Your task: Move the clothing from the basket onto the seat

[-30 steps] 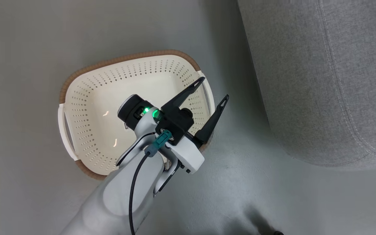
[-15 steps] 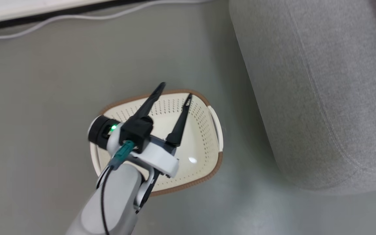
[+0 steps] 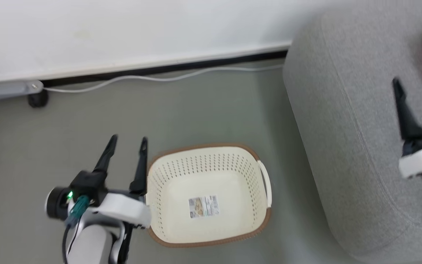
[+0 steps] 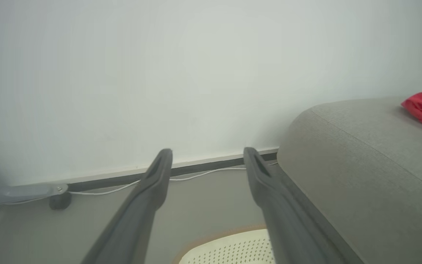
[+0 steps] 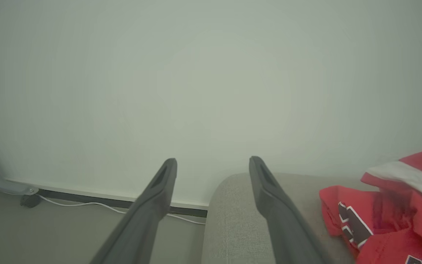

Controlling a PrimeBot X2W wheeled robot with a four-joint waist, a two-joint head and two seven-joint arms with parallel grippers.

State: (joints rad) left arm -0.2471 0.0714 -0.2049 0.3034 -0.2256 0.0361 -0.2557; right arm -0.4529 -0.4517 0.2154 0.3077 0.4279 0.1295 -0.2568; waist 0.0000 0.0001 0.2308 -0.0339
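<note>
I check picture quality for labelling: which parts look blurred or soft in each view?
Head view: the right gripper is smeared, the basket sharp. Left wrist view: the left gripper looks soft. Right wrist view: the clothing is fairly clear.

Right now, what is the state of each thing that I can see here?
basket, upright on the floor, empty.
clothing, crumpled, lying on the seat.
seat, bearing the clothing.
left pincer, open, holding nothing.
right pincer, open, holding nothing.
</note>
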